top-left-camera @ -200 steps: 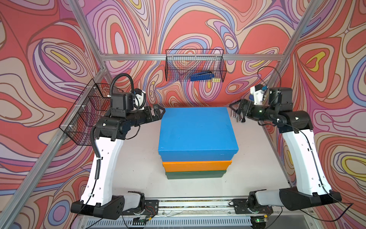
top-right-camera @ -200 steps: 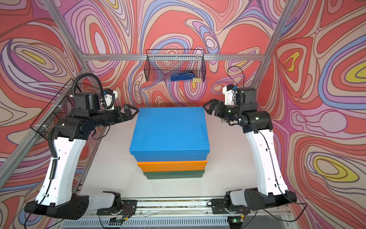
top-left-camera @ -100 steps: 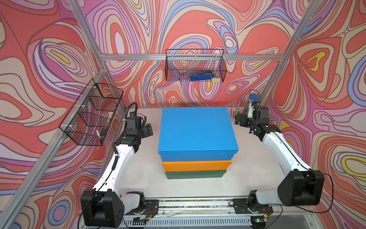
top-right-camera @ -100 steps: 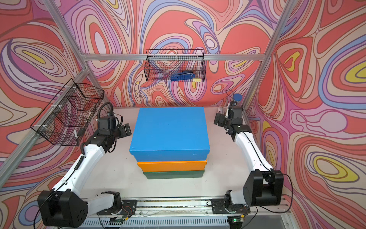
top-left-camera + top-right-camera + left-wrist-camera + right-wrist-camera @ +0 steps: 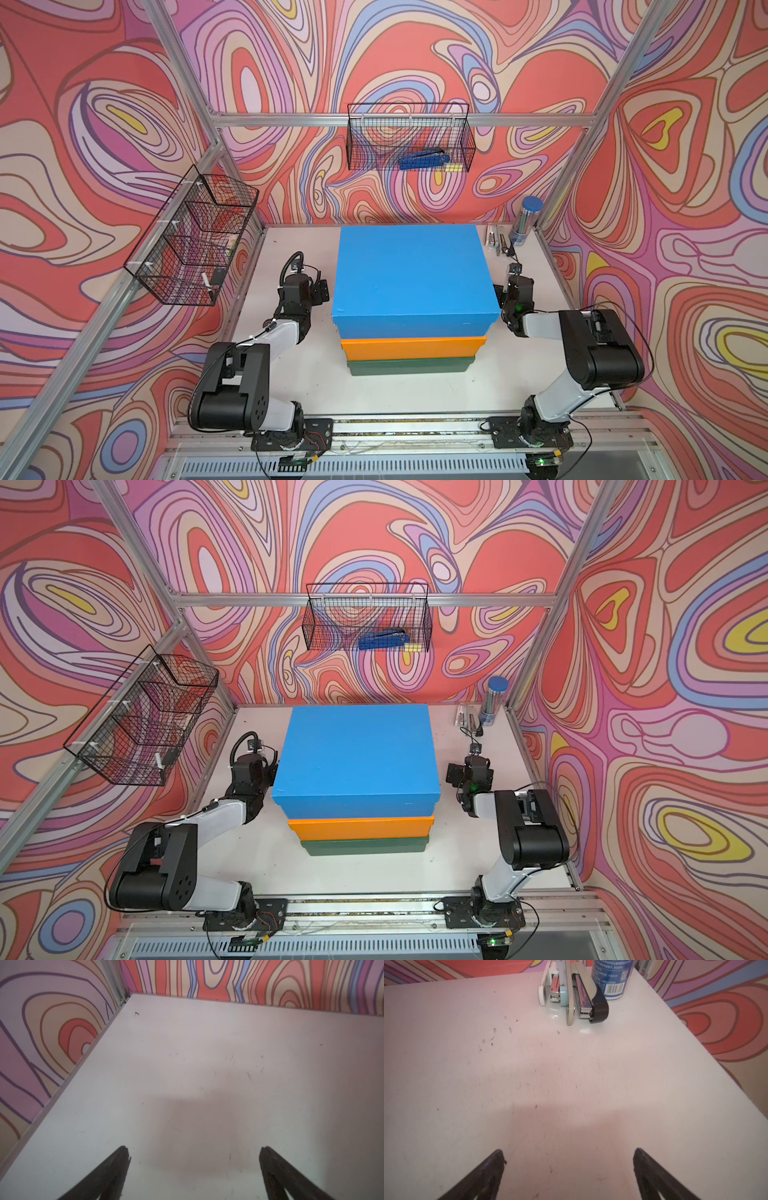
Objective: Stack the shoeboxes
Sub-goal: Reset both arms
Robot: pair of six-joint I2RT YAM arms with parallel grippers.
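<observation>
The three shoeboxes stand in one pile mid-table in both top views: the blue shoebox [image 5: 411, 274] [image 5: 357, 758] on top, the orange shoebox [image 5: 411, 347] under it, the dark green shoebox [image 5: 409, 367] at the bottom. My left arm [image 5: 297, 297] is folded low beside the pile's left side, my right arm [image 5: 517, 299] low beside its right side, both apart from the boxes. In the wrist views my left gripper [image 5: 194, 1151] and my right gripper [image 5: 569, 1154] are open over bare white table, with nothing between the fingers.
A black wire basket [image 5: 409, 137] on the back wall holds a blue stapler [image 5: 424, 159]. A second wire basket [image 5: 195, 237] hangs on the left wall. Staplers [image 5: 571, 995] and a blue can [image 5: 609, 978] stand in the back right corner.
Both arms have come down from beside the blue box's top and folded low at the pile's two sides. Both grippers stayed open. The pile has not moved.
</observation>
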